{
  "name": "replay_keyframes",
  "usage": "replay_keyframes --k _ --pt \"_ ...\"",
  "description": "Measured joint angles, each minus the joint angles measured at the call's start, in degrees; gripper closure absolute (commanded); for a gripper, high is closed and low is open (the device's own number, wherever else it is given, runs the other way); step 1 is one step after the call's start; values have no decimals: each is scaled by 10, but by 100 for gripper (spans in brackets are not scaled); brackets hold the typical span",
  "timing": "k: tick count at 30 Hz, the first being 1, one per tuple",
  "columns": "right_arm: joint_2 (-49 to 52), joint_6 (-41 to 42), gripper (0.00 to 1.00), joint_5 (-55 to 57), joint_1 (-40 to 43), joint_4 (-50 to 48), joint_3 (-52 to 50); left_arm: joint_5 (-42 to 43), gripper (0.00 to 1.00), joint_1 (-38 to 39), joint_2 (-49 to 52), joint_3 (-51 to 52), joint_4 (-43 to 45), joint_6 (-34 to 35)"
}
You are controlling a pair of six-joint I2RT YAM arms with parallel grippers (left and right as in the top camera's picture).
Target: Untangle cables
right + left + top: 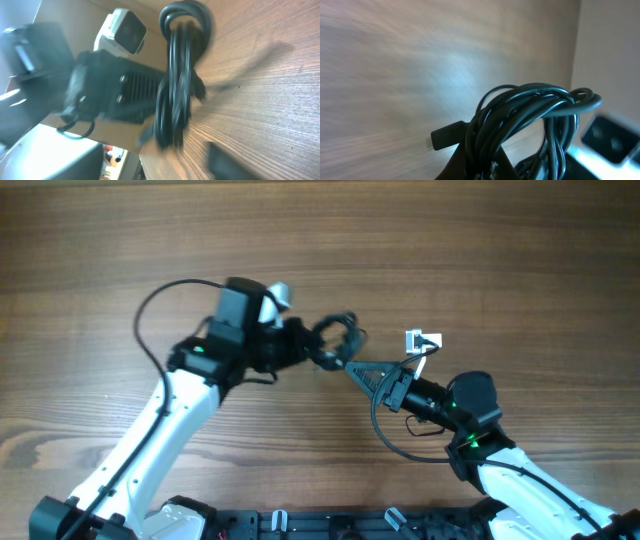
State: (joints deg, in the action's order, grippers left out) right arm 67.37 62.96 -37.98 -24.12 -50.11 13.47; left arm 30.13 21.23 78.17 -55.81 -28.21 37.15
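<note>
black cables (pixel 341 333) in the left pincer (pixel 312 348)

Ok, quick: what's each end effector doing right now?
Left end effector: closed on the cables.
Right end effector: beside them; open.

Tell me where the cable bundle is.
Overhead, the cable bundle is mid-frame, at the tip of the left hand, the right hand just right of it.

The left hand (pixel 316 352) grips the cables (pixel 341 330), and the left arm (pixel 172 408) bends in from their left. The right hand (pixel 351 366) points at the cables from their right, very close.
</note>
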Motion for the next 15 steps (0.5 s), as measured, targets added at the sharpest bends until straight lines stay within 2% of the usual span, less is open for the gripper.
replay_keyframes --k 2,4,5,7,9,13,15 --pt "0 -6 0 -10 29 0 1 6 96 -56 -16 3 -1 -35" --pt "0 -3 12 -12 57 -2 1 27 96 -101 -47 3 -1 -93" --pt "0 0 22 -14 87 -15 1 37 96 -114 -61 3 -4 -123" --pt "-1 20 29 -14 113 -63 2 52 96 -128 -83 3 -13 -181" --pt "-2 33 32 -14 111 -101 4 70 96 -129 -90 3 -20 -236" --pt "-2 59 39 -6 70 -100 5 128 96 -129 -90 3 -23 -318" --pt "-2 75 39 13 43 -98 5 159 96 -129 -90 3 -23 -346"
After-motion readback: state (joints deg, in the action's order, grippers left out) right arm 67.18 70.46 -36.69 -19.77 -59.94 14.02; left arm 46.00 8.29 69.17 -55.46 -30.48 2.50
